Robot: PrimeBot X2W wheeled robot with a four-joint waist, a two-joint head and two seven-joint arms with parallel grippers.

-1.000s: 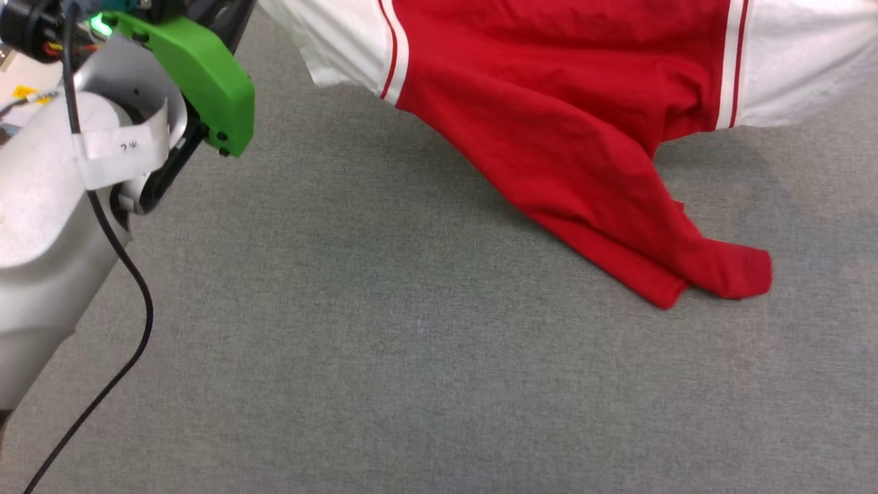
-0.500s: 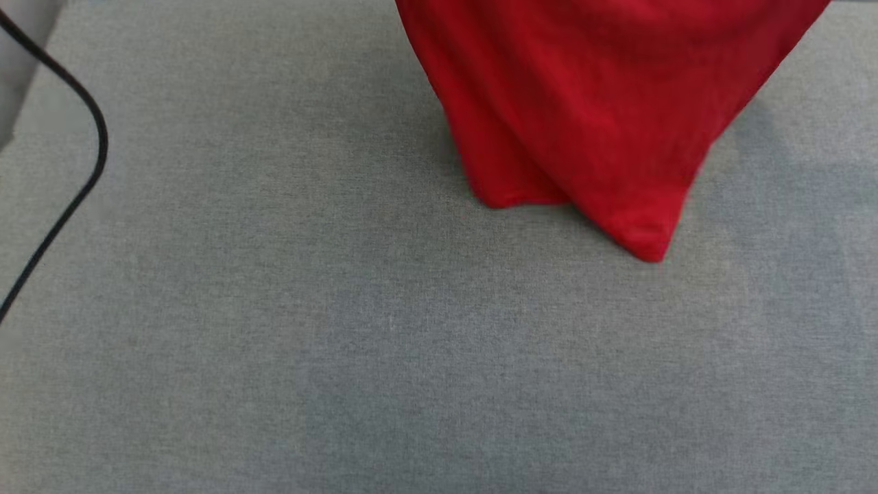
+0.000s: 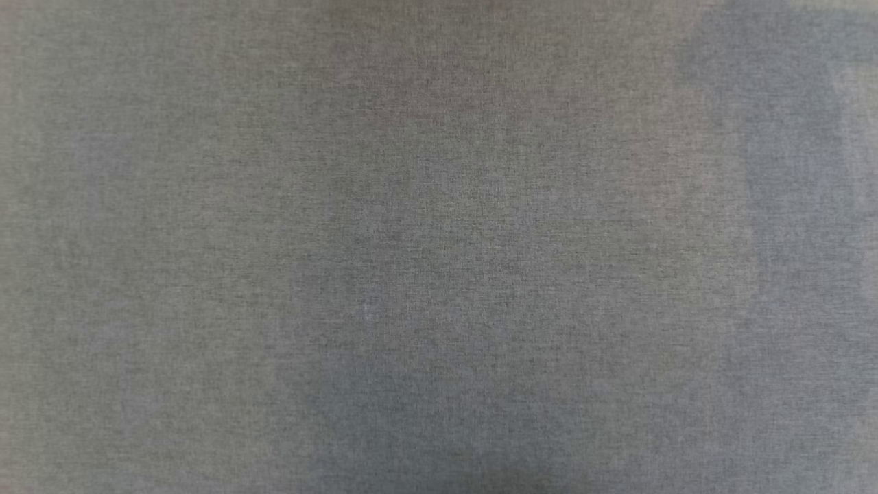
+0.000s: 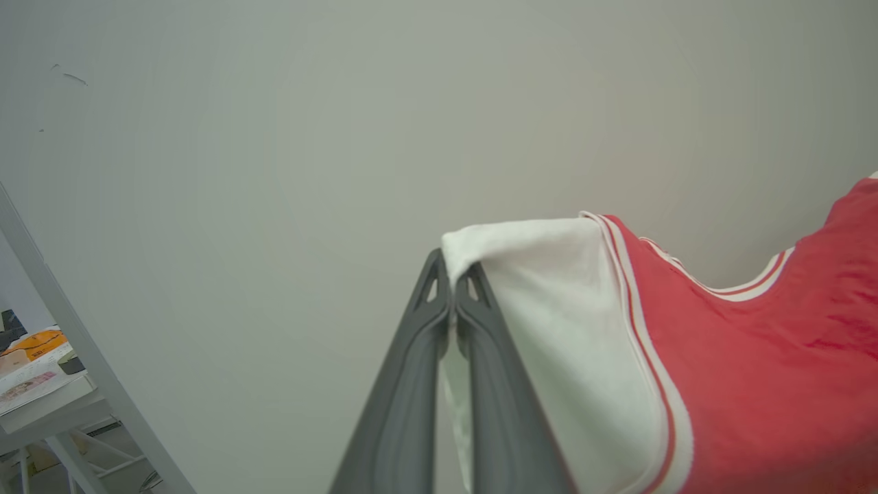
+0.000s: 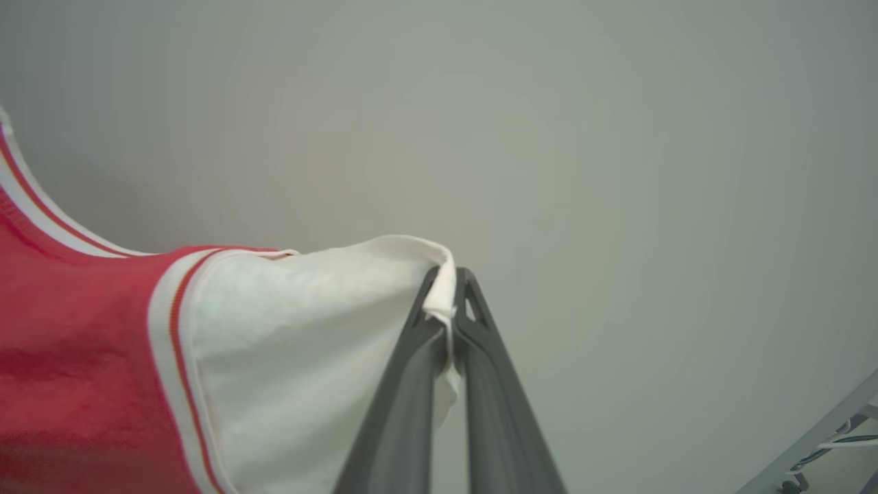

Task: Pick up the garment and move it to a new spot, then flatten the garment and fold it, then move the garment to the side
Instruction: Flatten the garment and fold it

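Note:
The garment is a red shirt with white sleeves and red-and-white stripe trim, held up in the air against a pale wall. In the left wrist view my left gripper is shut on the tip of one white sleeve, and the cloth hangs away to the right. In the right wrist view my right gripper is shut on the other white sleeve of the garment, whose red body stretches off to the left. The head view looks down on the bare grey cloth-covered table.
A pale plain wall stands behind both grippers. At the lower left of the left wrist view is a white frame post and a shelf with papers. A grey frame leg crosses the lower right of the right wrist view.
The red garment and my left arm have left the head view upward, off the table. The grey table surface is what remains in that view.

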